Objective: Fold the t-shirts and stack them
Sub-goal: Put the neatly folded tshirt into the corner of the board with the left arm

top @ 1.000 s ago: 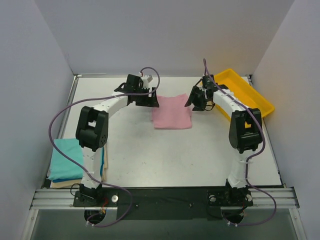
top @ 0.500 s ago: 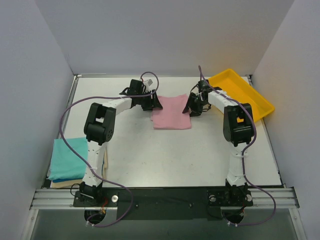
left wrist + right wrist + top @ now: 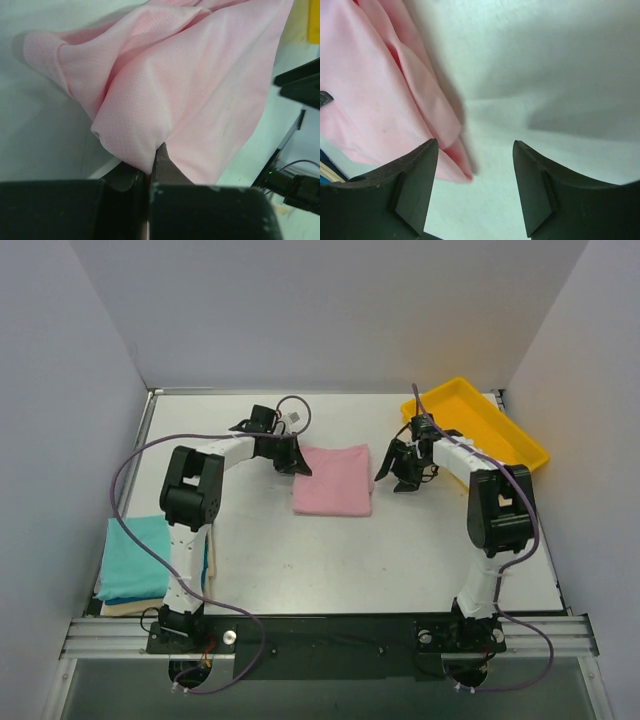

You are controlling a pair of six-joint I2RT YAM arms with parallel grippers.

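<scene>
From the top view, the pink shirt [image 3: 333,480] is seen folded into a rectangle in the far middle of the table [image 3: 330,560]. The left gripper [image 3: 291,456] is set at the shirt's far left corner. The right gripper [image 3: 400,468] is held just beside the shirt's right edge, apart from the cloth. The teal shirt [image 3: 135,558] is stacked on the cream shirt [image 3: 115,608] at the near left edge. The tray [image 3: 478,425] is placed at the far right, behind the right arm.

In the left wrist view, the left gripper [image 3: 150,172] is closed tight on a fold of the pink shirt [image 3: 200,95], which is bunched into ridges there. Dark parts at the right margin are probably the right gripper, though too little is shown.

In the right wrist view, the right gripper [image 3: 475,150] is spread wide with nothing gripped. The pink shirt [image 3: 370,90] is seen to the left, and one corner reaches into the gap beside the left of the two fingers [image 3: 415,185], over bare table [image 3: 545,60].
</scene>
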